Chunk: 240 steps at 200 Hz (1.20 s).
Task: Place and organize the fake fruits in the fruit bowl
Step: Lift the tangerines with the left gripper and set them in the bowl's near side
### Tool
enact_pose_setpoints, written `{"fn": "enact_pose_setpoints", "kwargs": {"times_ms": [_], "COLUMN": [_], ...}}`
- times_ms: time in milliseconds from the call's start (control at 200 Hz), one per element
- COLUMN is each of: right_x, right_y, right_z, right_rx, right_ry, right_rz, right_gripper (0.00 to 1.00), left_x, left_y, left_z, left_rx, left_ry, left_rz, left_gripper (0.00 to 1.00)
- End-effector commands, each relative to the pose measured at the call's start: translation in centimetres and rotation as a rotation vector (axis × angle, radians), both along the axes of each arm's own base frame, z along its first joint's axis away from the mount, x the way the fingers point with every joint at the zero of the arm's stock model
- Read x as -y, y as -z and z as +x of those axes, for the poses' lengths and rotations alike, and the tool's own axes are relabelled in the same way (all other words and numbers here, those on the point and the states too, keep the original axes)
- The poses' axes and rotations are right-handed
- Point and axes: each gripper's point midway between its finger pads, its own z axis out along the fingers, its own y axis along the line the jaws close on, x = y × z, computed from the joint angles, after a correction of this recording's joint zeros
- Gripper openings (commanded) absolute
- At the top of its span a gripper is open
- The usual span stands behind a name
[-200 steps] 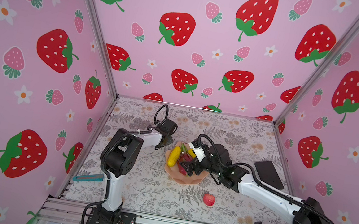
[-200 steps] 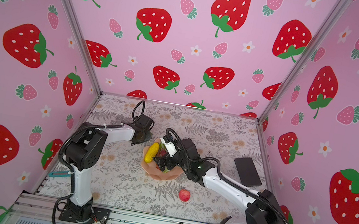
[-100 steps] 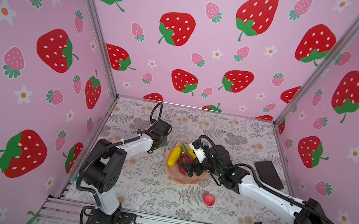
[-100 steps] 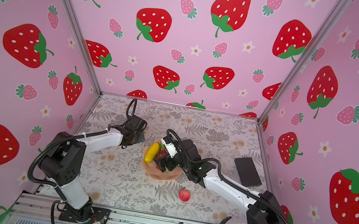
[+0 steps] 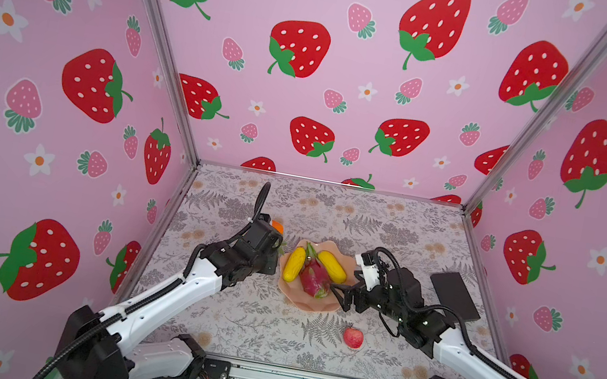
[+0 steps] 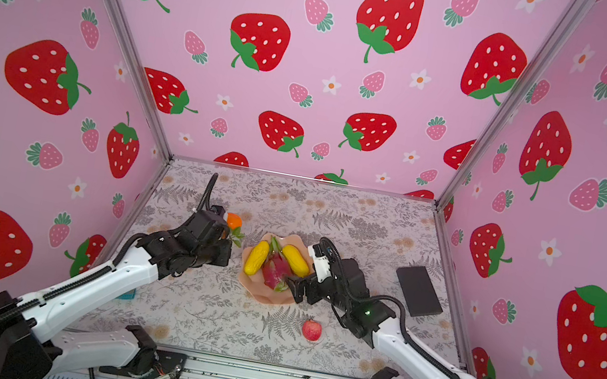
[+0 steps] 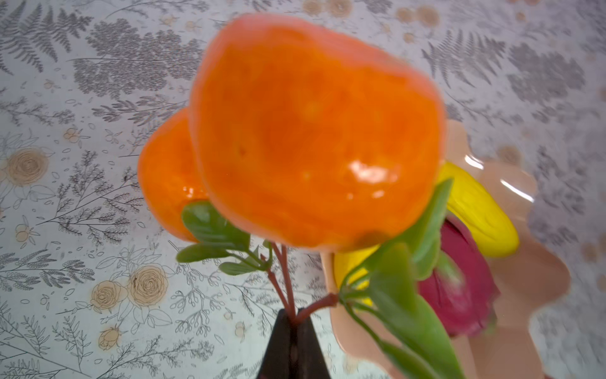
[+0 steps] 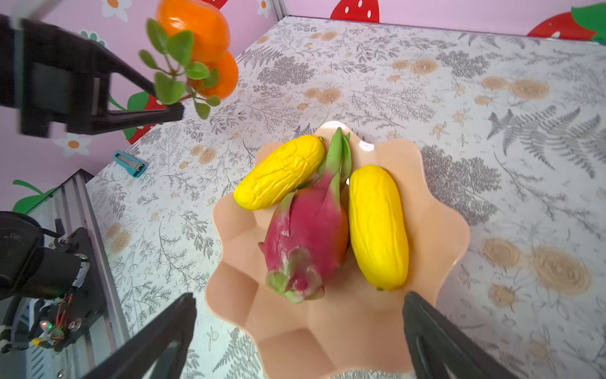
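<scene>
The salmon-pink fruit bowl point(image 5: 308, 305) point(image 6: 266, 298) point(image 8: 436, 229) holds two yellow bumpy fruits point(image 8: 278, 172) point(image 8: 377, 226) with the magenta dragon fruit point(image 8: 308, 236) between them. My left gripper point(image 7: 293, 320) point(image 8: 177, 113) point(image 5: 273, 255) is shut on the red stem of the two joined oranges point(image 7: 314, 137) point(image 8: 196, 26) point(image 6: 234, 220). It holds them off the table just left of the bowl. My right gripper point(image 8: 299, 296) point(image 5: 343, 290) is open in the air above the bowl's right side, gripping nothing. The small red-pink apple point(image 5: 353, 337) point(image 6: 311, 330) lies on the table in front of the bowl.
A flat black rectangle point(image 5: 454, 295) point(image 6: 419, 291) lies at the right of the table beside my right arm. A small teal object point(image 8: 129, 163) sits near the front left edge. Pink strawberry-print walls close in the left, back and right sides.
My left gripper has shut on the oranges' stem and now holds them off the table. The left arm's elbow has dropped low toward the front. The right arm has moved to the right.
</scene>
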Motion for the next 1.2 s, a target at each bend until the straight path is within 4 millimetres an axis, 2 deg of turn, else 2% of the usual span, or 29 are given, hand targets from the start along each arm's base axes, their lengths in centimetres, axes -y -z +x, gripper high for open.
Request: {"fn": "enact_pose_setpoints", "kwargs": {"times_ms": [0,55,160,185,225,460,675,910,1196], "right_x": [1.0,1.4,1.7,1.8,1.9,2.1,2.4,4.0,4.6], "right_y": [0.2,0.2,0.5,-0.3,-0.4,-0.1,0.2,1.3,1.8], "right_z": [-0.5,-0.6,-0.9,-1.0,-1.1,-1.1,-1.0,-1.0,-1.3], "right_rx": [-0.068,-0.079,-0.092,-0.074,-0.07,-0.075,-0.077,-0.109,-0.117], "right_ry": [0.056,0.069,0.074,0.075,0.076,0.085,0.103,0.18,0.195], "right_rz": [0.044,0.047,0.044,0.066,0.07,0.076,0.073,0.069,0.076], "right_gripper": [0.99,0.99,0.99,0.99,0.99,0.99,0.99,0.99,0.99], "left_x": [1.9,3.1,4.0,4.3,4.5,5.0,4.7,6.5,7.3], "left_y": [-1.3,-1.3,-0.1,0.3,0.7,1.3,2.2,2.0,3.7], "left_z": [-4.3,-6.0,-8.2,-8.7,-9.3,-10.6,-10.3,-9.2,-9.0], "left_rx": [-0.075,-0.096,-0.162,-0.174,-0.192,-0.254,-0.356,-0.335,-0.382], "left_ry": [0.199,0.287,0.389,0.41,0.443,0.548,0.572,0.598,0.689], "left_rz": [-0.003,0.0,0.08,0.102,0.139,0.297,0.469,0.477,0.628], "left_gripper": [0.0,0.0,0.0,0.0,0.0,0.0,0.0,0.0,0.0]}}
